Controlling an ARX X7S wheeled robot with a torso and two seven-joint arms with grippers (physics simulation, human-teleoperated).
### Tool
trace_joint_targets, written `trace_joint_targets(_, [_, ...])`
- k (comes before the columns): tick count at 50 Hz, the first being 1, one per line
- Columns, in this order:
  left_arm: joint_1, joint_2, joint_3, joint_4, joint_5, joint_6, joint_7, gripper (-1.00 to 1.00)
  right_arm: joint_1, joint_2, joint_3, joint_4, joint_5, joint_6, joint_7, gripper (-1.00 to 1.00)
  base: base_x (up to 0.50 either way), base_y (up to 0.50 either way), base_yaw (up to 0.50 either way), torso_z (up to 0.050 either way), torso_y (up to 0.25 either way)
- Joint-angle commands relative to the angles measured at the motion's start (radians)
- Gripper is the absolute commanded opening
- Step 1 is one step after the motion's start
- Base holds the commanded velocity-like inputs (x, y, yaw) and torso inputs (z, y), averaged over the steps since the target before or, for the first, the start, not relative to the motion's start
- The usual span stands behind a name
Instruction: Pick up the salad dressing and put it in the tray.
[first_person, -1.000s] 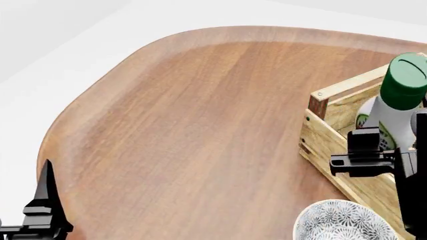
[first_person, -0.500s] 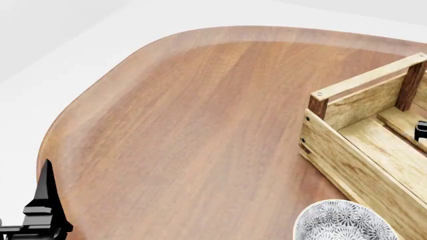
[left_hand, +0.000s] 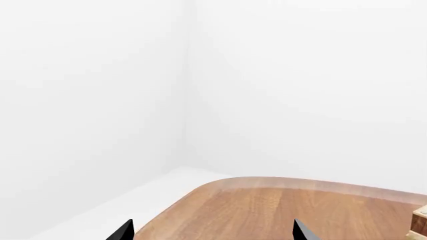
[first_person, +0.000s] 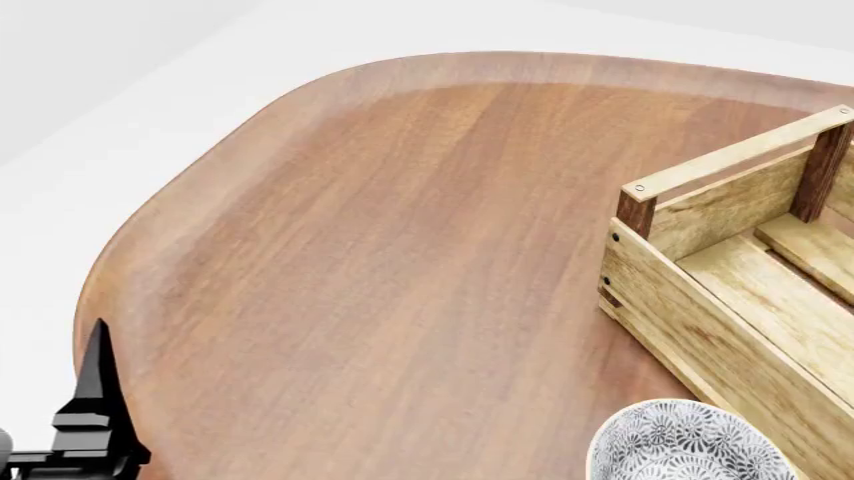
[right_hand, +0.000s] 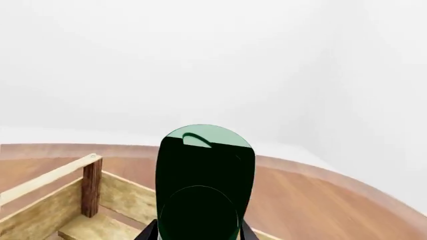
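Looking across the room, the biggest thing is the wooden worktop (first_person: 400, 250), rounded at its far left corner and bare over most of its width. At its right side stands the tray (first_person: 694, 300), a pale slatted crate with dark corner posts, and the part of its floor that shows in the head view holds nothing. Just near of the tray sits a patterned bowl (first_person: 687, 445).

The right gripper (right_hand: 199, 235) is out of the head view. Its wrist camera is filled by the salad dressing (right_hand: 203, 180), green cap pointing towards the lens, with the tray's post and wall beyond it. Dark fingers (right_hand: 148, 231) flank the bottle's cap end on both sides, so they look to be pinching it. I judge the bottle is held aloft over or beside the tray, not yet set down.

To finish well, lower the bottle straight down onto the slats, clear of the wall and post, and only part the fingers once its base is resting, or it may topple.

The left gripper (first_person: 83, 435) hovers at the worktop's near left edge, fingers (left_hand: 122, 231) spread wide and holding nothing.
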Motion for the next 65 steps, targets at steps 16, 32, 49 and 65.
trace_joint_targets(16, [-0.009, -0.009, 0.019, 0.006, 0.015, -0.009, -0.012, 1.0, 0.202, -0.068, -0.059, 0.591, -0.153, -0.279, 0.082, -1.0, 0.0, 0.0, 0.0, 0.001, 0.0])
trace_joint_targets(32, [-0.007, -0.011, 0.031, -0.001, 0.029, -0.005, -0.017, 1.0, 0.393, -0.093, -0.071, 1.104, -0.179, -0.49, 0.079, -1.0, 0.0, 0.0, 0.0, 0.0, 0.001])
trace_joint_targets(49, [-0.009, -0.016, 0.039, -0.001, 0.038, -0.008, -0.026, 1.0, 0.339, -0.103, -0.032, 1.148, -0.205, -0.462, 0.092, -1.0, 0.0, 0.0, 0.0, 0.0, 0.001])
trace_joint_targets(65, [-0.013, -0.021, 0.053, 0.003, 0.051, -0.015, -0.034, 1.0, 0.303, -0.113, 0.036, 1.148, -0.218, -0.489, 0.066, -1.0, 0.0, 0.0, 0.0, 0.0, 0.001])
